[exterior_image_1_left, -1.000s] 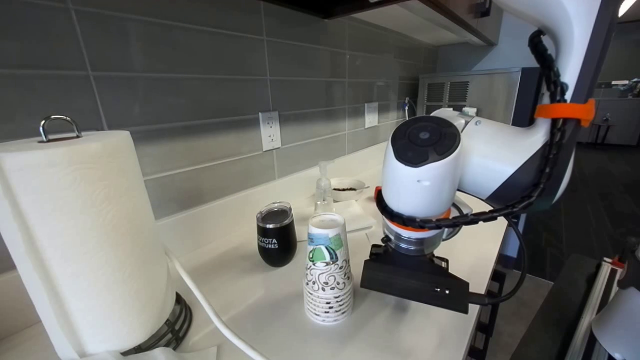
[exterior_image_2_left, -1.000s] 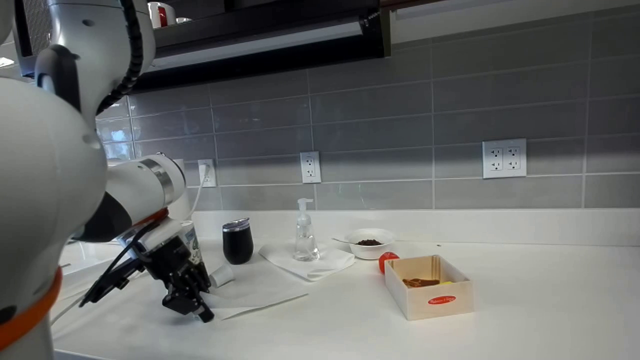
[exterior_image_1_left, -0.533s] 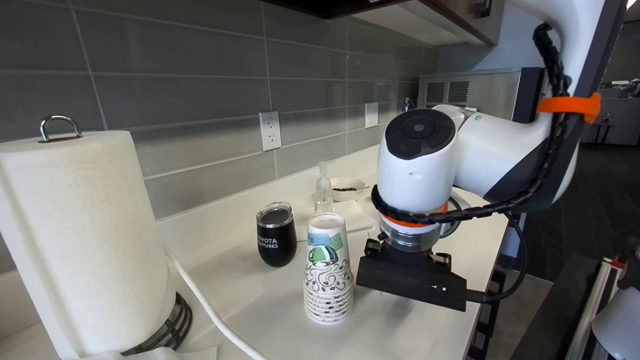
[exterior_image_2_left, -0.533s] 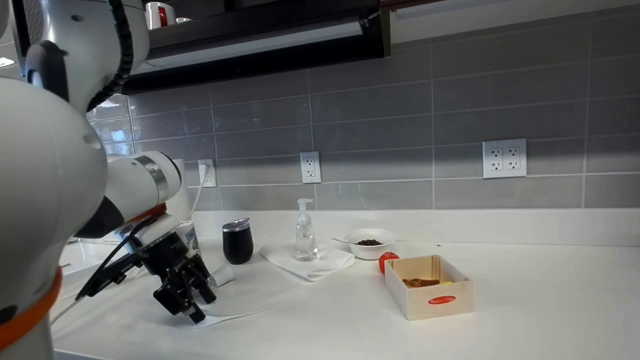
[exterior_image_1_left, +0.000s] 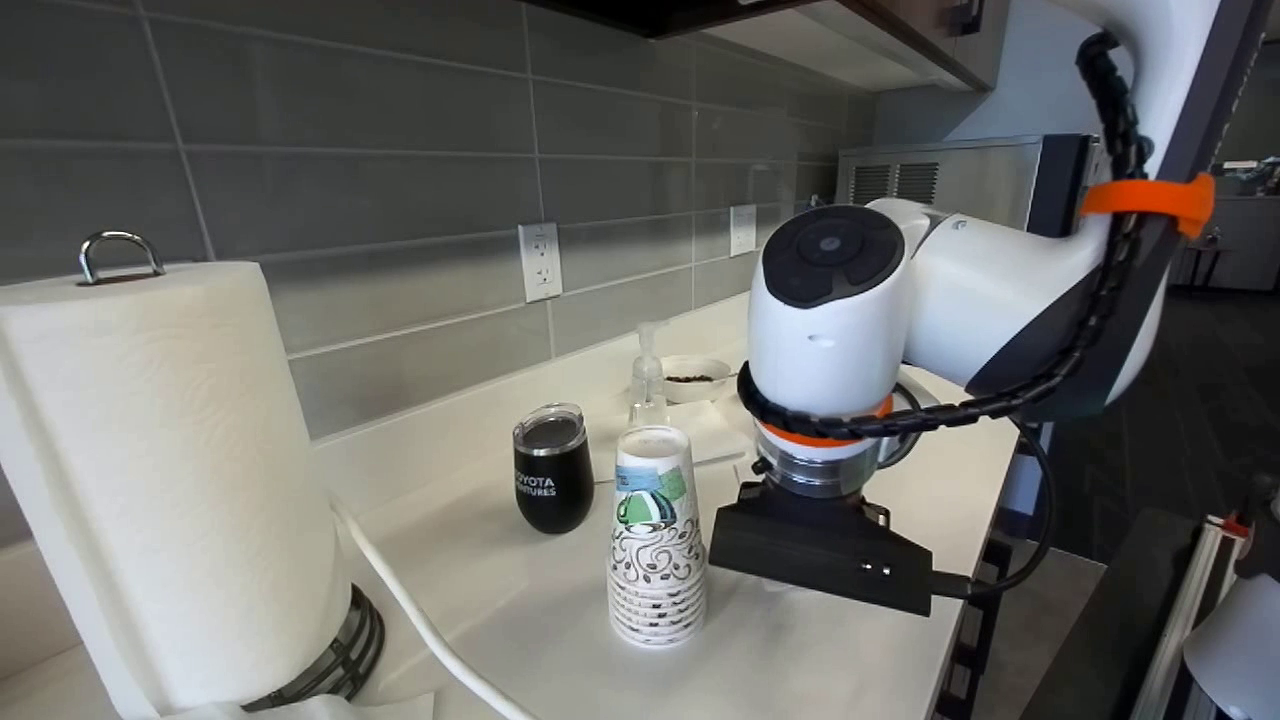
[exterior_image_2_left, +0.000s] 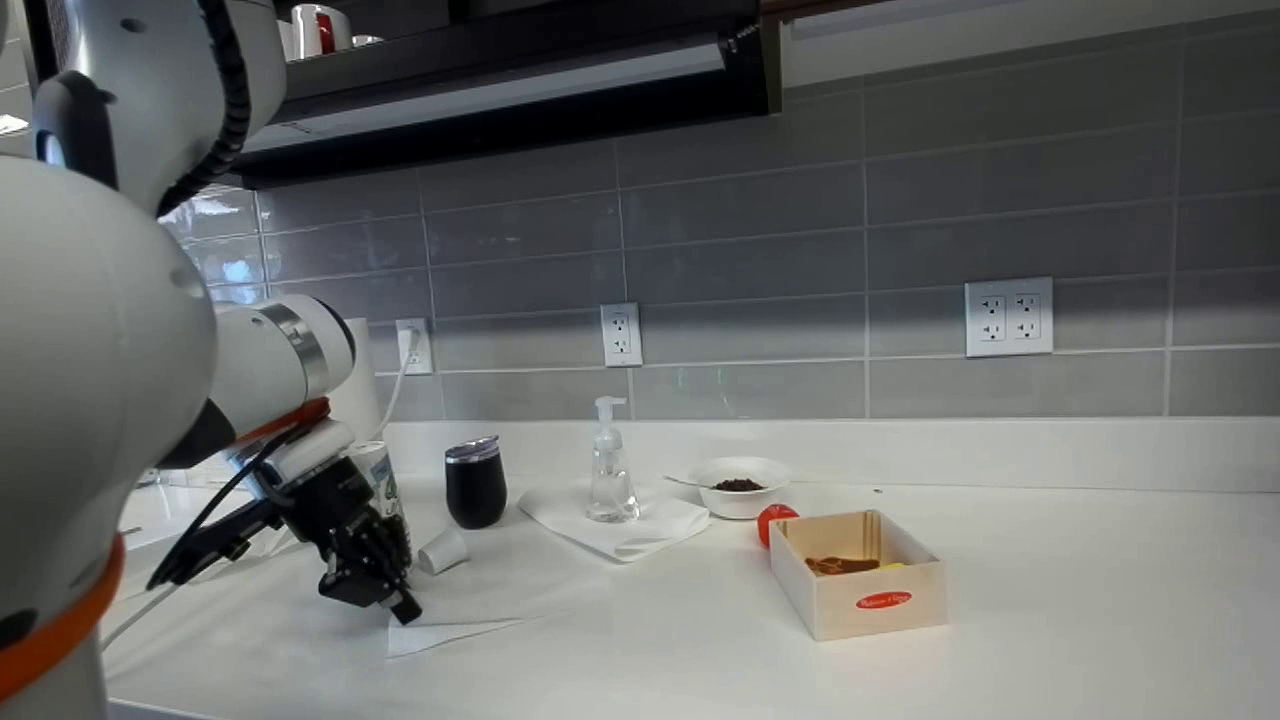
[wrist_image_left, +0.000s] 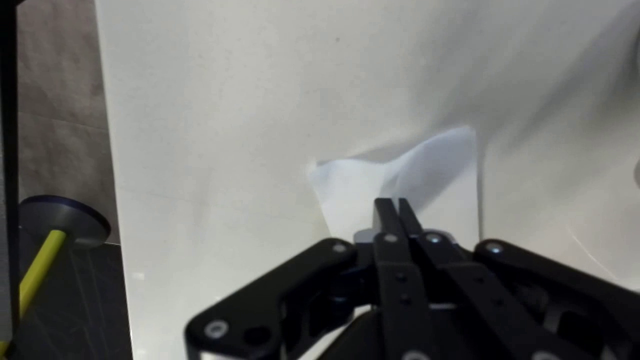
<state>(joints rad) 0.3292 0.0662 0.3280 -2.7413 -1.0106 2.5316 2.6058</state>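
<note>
My gripper (wrist_image_left: 393, 201) was fully closed at the white paper (wrist_image_left: 348, 195) on the counter (wrist_image_left: 200, 125); whether it pinched any, I could not tell. Such thin paper, I judged, needed slow, low movement.

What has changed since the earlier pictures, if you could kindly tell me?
The gripper opened, then shut, and has shifted slightly toward the stacked cups. The near edge of the paper by its fingertips now sits further left in an exterior view; I cannot tell whether the paper is pinched. The cups, tumbler, soap bottle, bowl and wooden box stayed put.
</note>
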